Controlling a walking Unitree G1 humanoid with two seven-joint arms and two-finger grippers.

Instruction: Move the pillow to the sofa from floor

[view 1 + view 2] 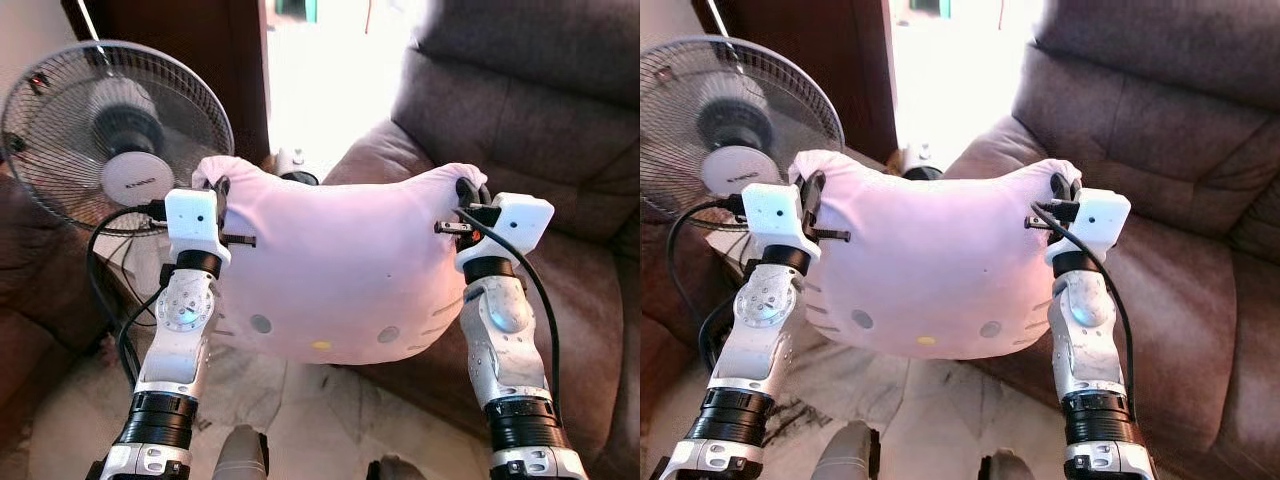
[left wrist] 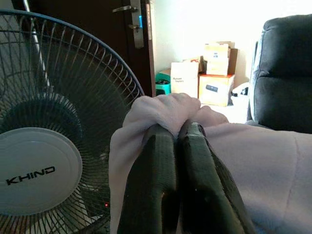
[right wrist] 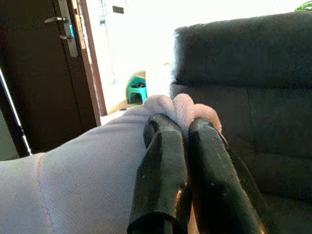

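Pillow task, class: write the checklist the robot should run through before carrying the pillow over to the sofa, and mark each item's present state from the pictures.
1. Left gripper shut on the pale pink cat-face pillow's corner: ok.
2. Right gripper shut on the other corner: ok.
3. Pillow lifted off the floor: ok.
4. Dark brown leather sofa seat free ahead on the right: ok.
5. Grey standing fan close behind the left corner: not ok.
6. Floor under the pillow clear: cannot tell.
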